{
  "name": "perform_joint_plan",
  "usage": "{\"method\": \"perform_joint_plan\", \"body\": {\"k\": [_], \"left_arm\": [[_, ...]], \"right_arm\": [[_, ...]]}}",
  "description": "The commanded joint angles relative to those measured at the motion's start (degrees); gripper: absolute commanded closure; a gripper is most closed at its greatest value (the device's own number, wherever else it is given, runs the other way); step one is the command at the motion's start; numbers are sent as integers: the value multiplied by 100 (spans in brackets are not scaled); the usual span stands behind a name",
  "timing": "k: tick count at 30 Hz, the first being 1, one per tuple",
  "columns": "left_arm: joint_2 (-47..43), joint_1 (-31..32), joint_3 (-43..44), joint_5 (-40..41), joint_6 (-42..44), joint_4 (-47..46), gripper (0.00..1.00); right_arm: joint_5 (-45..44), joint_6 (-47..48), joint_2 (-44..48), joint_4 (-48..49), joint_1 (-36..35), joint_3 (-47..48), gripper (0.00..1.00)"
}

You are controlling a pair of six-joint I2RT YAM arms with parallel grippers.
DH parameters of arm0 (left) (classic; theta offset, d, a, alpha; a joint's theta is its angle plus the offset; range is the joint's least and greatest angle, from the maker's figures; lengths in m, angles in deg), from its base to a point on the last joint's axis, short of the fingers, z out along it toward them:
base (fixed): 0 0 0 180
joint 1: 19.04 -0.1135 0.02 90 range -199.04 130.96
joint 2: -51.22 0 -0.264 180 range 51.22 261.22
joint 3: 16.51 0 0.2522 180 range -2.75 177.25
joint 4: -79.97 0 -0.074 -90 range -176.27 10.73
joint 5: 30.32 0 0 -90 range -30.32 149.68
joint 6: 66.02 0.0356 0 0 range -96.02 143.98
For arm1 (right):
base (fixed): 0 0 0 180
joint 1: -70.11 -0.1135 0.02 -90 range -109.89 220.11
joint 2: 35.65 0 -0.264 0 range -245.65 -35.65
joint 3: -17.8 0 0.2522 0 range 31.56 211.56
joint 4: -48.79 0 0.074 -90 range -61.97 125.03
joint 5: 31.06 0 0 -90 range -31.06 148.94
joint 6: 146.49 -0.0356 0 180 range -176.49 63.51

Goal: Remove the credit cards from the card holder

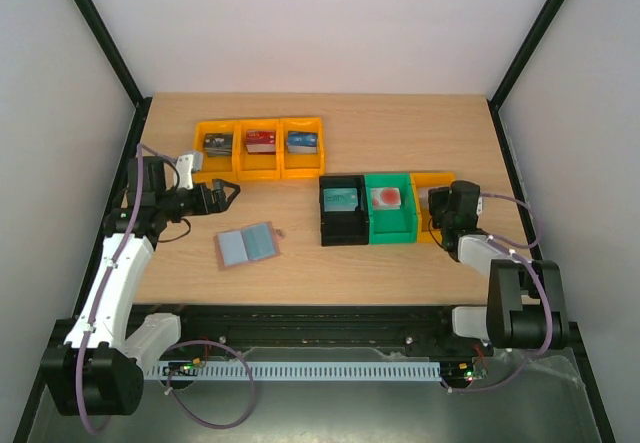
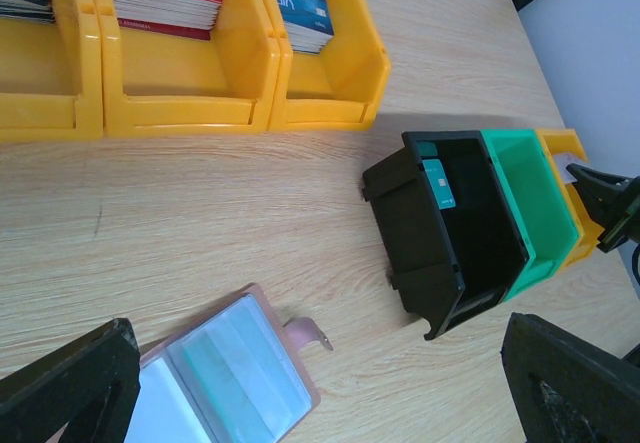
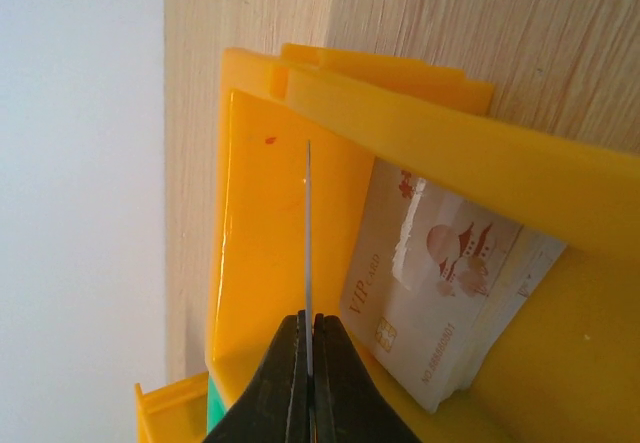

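Wooden table (image 1: 400,273): six bins (image 1: 259,173), one open card holder (image 1: 247,244), pale blue inside; left claw (image 1: 228,197) apart, right claw (image 3: 308,328) pinching one card (image 3: 308,223).

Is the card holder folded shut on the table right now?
No, the card holder lies spread open, its pale blue inside facing up.
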Motion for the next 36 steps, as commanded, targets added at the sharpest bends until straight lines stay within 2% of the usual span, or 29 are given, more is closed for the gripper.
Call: {"method": "perform_joint_plan", "body": {"k": [1,3,6,9,10,16,19,22,25,31,34,36], "left_arm": [[-8,-28,-72,-114,7,-93,1],[-1,-28,-64,-126,17,-84,1],[7,-28,-38,-174,29,-67,1],[29,-28,-28,-217,29,-67,0],[29,-28,-35,-230,25,-75,1],[61,-28,-54,-334,25,-89,1],[49,-28,-139,-410,-18,-151,1],[21,-44,-383,-564,-244,-309,1],[-40,-119,-666,-424,-679,-529,1],[-29,-292,-1255,378,-1533,-830,1],[45,-301,-1463,675,-1772,-874,1],[71,-321,-1635,731,-1956,-897,1]], "right_arm": [[-274,-27,-173,346,-51,5,98],[-220,25,-259,375,-55,38,94],[-156,47,-274,302,-48,27,79],[-150,153,-118,48,-53,9,48],[-176,232,-36,-68,-49,30,42],[-403,778,479,-930,-47,299,12],[-431,777,646,-979,-47,328,4],[-347,840,671,-1083,-47,541,2],[-128,1204,684,-1528,-47,927,4],[-224,2770,1008,-2710,-47,1521,13],[507,3468,1248,-2649,-160,1685,18],[742,3812,1231,-2760,-547,1993,22]]}}
